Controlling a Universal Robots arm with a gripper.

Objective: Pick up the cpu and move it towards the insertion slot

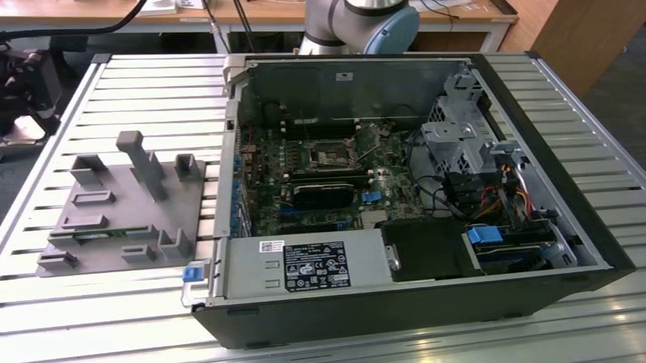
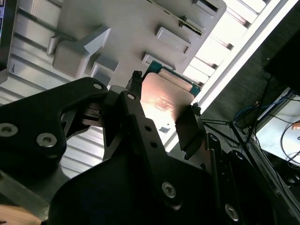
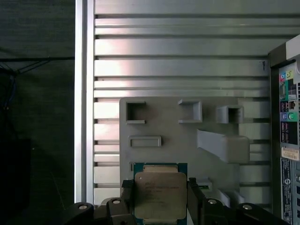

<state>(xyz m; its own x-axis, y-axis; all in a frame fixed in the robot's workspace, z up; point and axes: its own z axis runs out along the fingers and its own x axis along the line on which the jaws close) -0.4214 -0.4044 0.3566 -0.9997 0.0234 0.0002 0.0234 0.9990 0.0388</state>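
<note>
the hand (image 3: pixel 160 187) is clamped on the chip (image 3: pixel 160 197) above the grey holder (image 3: pixel 161 123), the socket (image 1: pixel 329 156), centre of the exterior view, not yet reached.

Grey fixture (image 1: pixel 131 206) beside open computer case (image 1: pixel 404 311), slatted table (image 1: pixel 151 91).

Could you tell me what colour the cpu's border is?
Green; the cpu shows best in the first wrist view.

Soft, even light fills the exterior view, with pale glare on the slatted table (image 1: pixel 111 314) along the lower edge and shadow deep inside the computer case (image 1: pixel 333 91), while in the second wrist view the slats burn white and the chip (image 2: pixel 164 101) carries a warm sheen.
</note>
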